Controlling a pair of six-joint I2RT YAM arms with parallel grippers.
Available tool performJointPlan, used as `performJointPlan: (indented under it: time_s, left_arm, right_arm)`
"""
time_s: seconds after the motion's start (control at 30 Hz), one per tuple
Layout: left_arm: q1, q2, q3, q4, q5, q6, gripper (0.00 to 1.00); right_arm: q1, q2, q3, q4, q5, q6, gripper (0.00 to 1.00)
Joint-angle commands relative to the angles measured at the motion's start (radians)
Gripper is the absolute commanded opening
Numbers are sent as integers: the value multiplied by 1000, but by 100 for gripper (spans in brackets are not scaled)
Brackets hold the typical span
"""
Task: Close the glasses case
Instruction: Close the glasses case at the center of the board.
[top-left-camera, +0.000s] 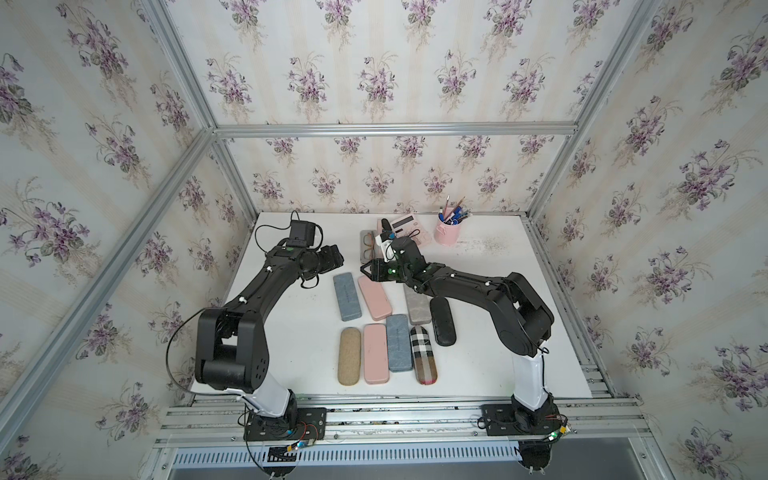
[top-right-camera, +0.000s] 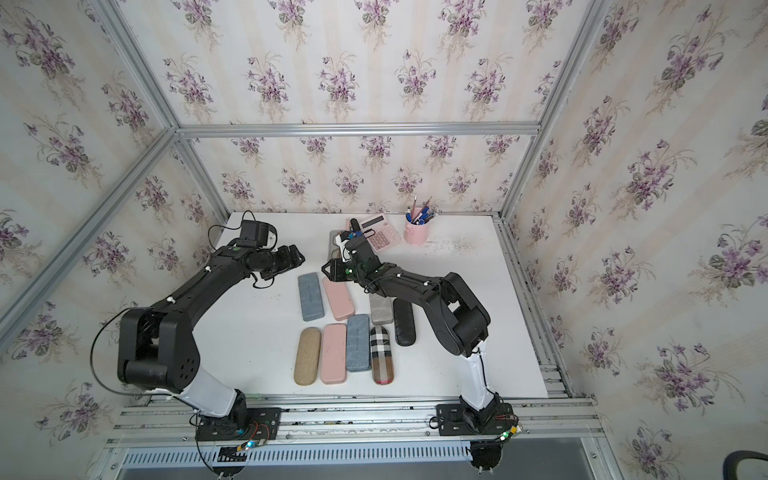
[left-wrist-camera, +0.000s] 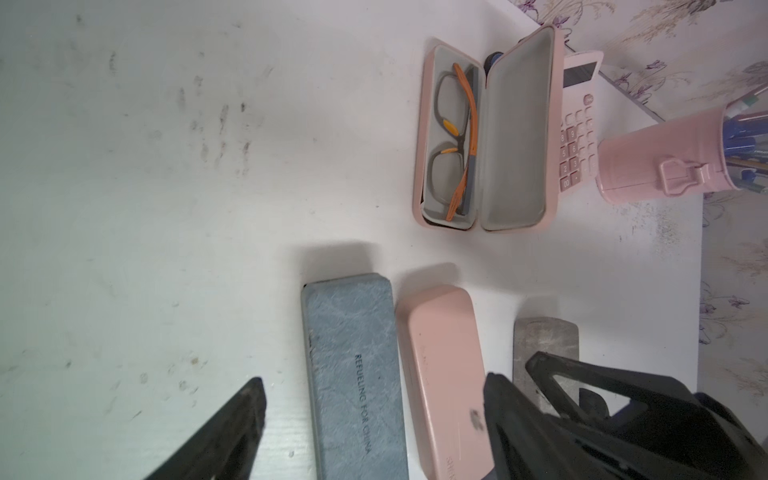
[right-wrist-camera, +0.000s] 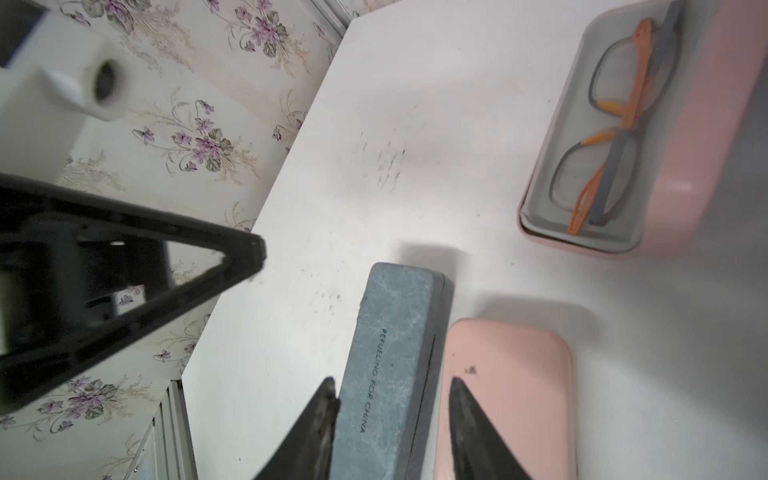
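The open pink case (left-wrist-camera: 484, 133) lies on the bench (top-left-camera: 478, 299) at the upper middle of a top view (top-left-camera: 367, 246), its long axis running up the frame, its lid (left-wrist-camera: 517, 133) raised on the right, toward the calculator (left-wrist-camera: 577, 137). The right fingers (right-wrist-camera: 316, 436), parted and empty, hover just below it, nearer than the left fingers (left-wrist-camera: 232, 432), spread wide and empty at its lower left. Closing likely means swinging the lid leftward over the glasses (left-wrist-camera: 455, 141)

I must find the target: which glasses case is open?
The pink case beside the calculator, with glasses inside; the rest lie shut.
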Motion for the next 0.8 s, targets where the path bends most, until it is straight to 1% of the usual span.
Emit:
performJointPlan:
  time_s: [0.0,0.1,0.2,0.33,0.4,0.53,0.6,0.63,0.77]
  left_arm:
    - [0,74,37,70,118,8,84]
    - [0,169,99,96,159,-5,81]
    - [0,247,164,96,171,-8,75]
    - [-1,334,254,66,158,-1,60]
    - [-1,373,294,50,154,-2,57]
    - [-2,456,377,23,155,-6,57]
    - [-4,489,413,11,148,-5,58]
    - [-3,507,429,4,141,-8,61]
    - [-5,558,476,5,151,-21,62]
  right_arm:
    - [-28,28,34,-24,29,9,49]
    - [-62,55,57,-11,22,22,52]
    - [-85,73,88,-18,12,21,53]
    - [-108,81,100,-5,-6,16,55]
    - [-114,83,106,-4,-12,15,56]
    - [-117,78,107,-2,1,-7,65]
    - [-118,83,118,-17,19,-24,67]
    - [-120,89,130,-31,30,-31,67]
    - [-135,121,172,-51,31,-29,67]
